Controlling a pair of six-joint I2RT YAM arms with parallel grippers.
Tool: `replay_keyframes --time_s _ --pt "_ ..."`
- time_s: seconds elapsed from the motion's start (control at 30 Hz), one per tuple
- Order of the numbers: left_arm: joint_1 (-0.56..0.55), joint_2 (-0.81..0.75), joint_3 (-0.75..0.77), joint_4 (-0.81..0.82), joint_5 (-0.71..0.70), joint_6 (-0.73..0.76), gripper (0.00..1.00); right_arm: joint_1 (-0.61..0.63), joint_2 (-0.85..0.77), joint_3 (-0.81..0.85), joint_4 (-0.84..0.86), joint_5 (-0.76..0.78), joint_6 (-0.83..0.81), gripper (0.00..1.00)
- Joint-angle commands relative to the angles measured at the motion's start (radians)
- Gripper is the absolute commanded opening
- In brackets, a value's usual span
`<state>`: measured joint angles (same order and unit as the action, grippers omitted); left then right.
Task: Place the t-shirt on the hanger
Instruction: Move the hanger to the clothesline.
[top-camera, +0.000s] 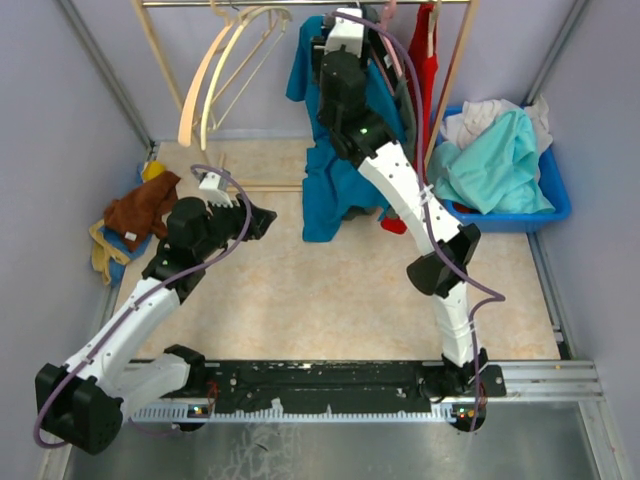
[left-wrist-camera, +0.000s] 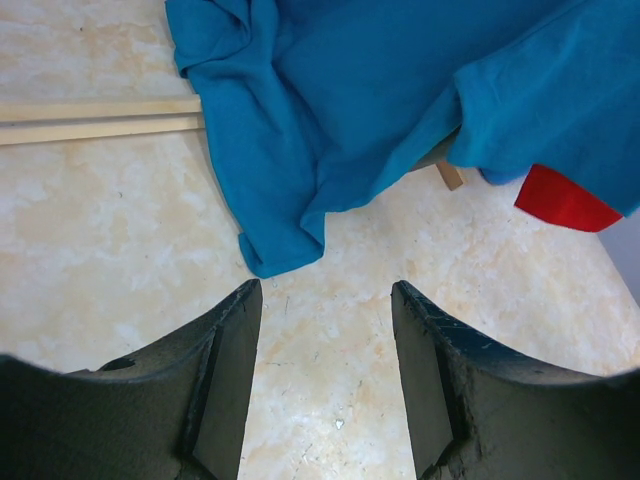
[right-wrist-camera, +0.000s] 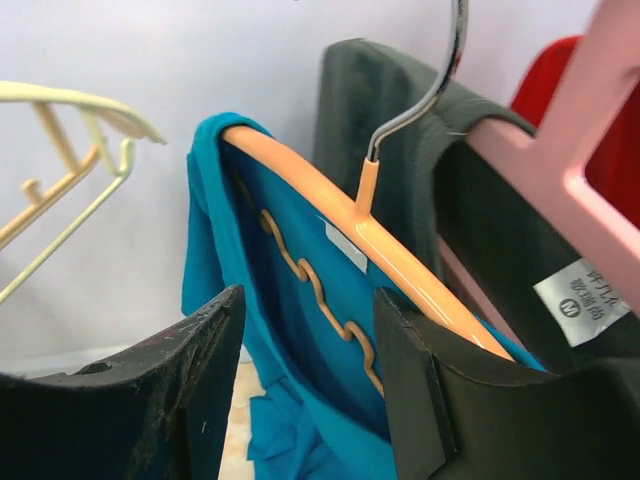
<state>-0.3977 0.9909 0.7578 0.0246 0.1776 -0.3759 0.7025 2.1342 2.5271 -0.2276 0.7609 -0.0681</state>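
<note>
The teal-blue t-shirt (top-camera: 322, 195) hangs from the rail at the back, and its lower part pools on the floor (left-wrist-camera: 340, 100). Its upper part is draped over the left shoulder of the orange hanger (right-wrist-camera: 300, 175), which has a wavy bottom bar (right-wrist-camera: 320, 290) and a silver hook (right-wrist-camera: 440, 80). My right gripper (right-wrist-camera: 308, 295) is raised to the hanger and open, with the wavy bar and blue cloth (right-wrist-camera: 215, 250) showing between its jaws. My left gripper (left-wrist-camera: 326, 290) is open and well above the floor (top-camera: 262, 218). It is just short of the shirt's hem and holds nothing.
Cream hangers (top-camera: 225, 70) hang left of the shirt. A dark grey shirt (right-wrist-camera: 400, 110) on a pink hanger (right-wrist-camera: 560, 170) and a red garment (top-camera: 428, 50) hang to its right. A blue bin (top-camera: 555, 195) holds an aqua garment (top-camera: 495, 165). Brown cloth (top-camera: 140, 210) lies at the left. The rack's wooden base bar (left-wrist-camera: 100, 120) crosses the floor.
</note>
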Motion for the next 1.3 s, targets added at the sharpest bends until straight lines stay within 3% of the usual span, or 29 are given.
replay_keyframes --time_s 0.0,0.4,0.57,0.8,1.07,1.27 --pt "-0.006 -0.003 0.035 -0.007 0.015 0.012 0.61 -0.063 -0.044 0.014 0.046 0.041 0.066 0.54" --pt "-0.006 -0.030 0.050 -0.039 0.000 0.021 0.61 -0.120 -0.109 -0.072 0.053 0.058 0.129 0.53" --pt "-0.006 -0.050 0.079 -0.085 0.015 0.031 0.61 -0.123 -0.199 -0.148 0.057 -0.027 0.150 0.56" --pt "-0.007 -0.134 0.119 -0.192 0.012 0.049 0.62 -0.123 -0.431 -0.388 0.069 -0.389 0.251 0.74" --pt "-0.007 -0.218 0.173 -0.291 0.006 0.065 0.67 -0.123 -0.635 -0.475 -0.062 -0.767 0.370 0.99" --pt "-0.006 -0.246 0.278 -0.417 0.001 0.092 0.76 -0.123 -0.837 -0.574 -0.235 -0.845 0.400 0.99"
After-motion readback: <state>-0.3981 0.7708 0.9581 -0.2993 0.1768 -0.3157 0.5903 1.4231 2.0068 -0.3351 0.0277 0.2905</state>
